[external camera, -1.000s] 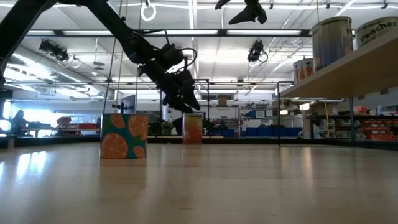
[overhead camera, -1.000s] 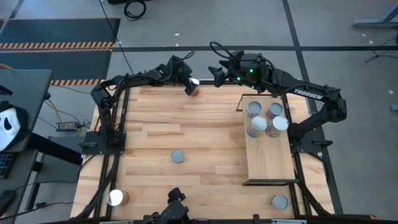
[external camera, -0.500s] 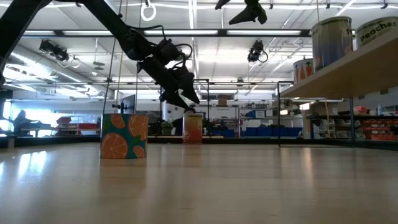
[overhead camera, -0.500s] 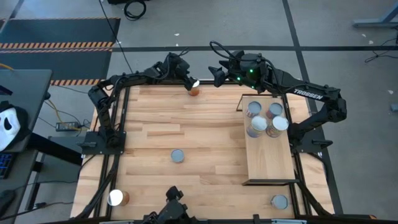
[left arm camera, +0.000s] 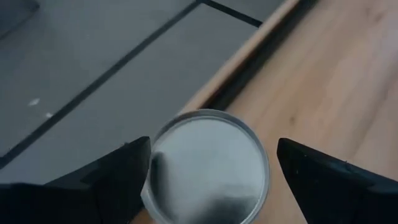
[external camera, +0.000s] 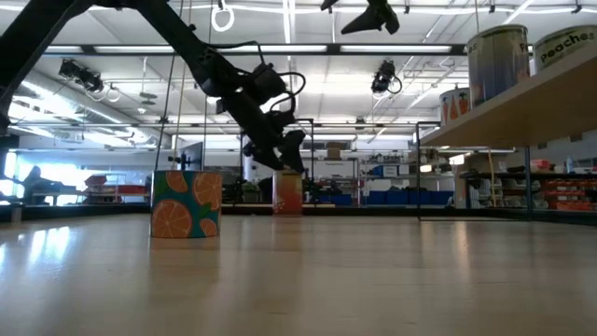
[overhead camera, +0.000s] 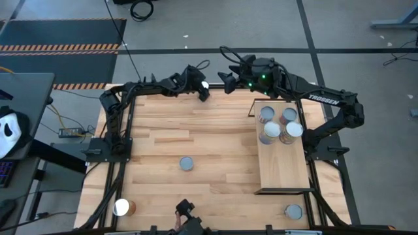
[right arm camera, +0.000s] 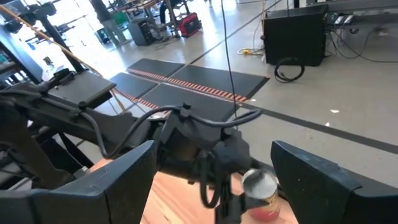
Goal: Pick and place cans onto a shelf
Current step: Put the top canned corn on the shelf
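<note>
Here the can (left arm camera: pixel 208 165) sits between the left gripper's (left arm camera: pixel 208 168) spread, unclenched fingers (left arm camera: pixel 112 180).

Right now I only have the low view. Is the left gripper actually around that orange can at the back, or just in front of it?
Observer: Around it. The left wrist view shows the can between the open fingers of the left gripper.
Operator: How near the edge is it?
Observer: From above, it stands right at the far edge of the table.
Operator: Any room on the shelf?
Observer: Four cans cluster at the far end of the shelf; its near half shows only wood.
</note>
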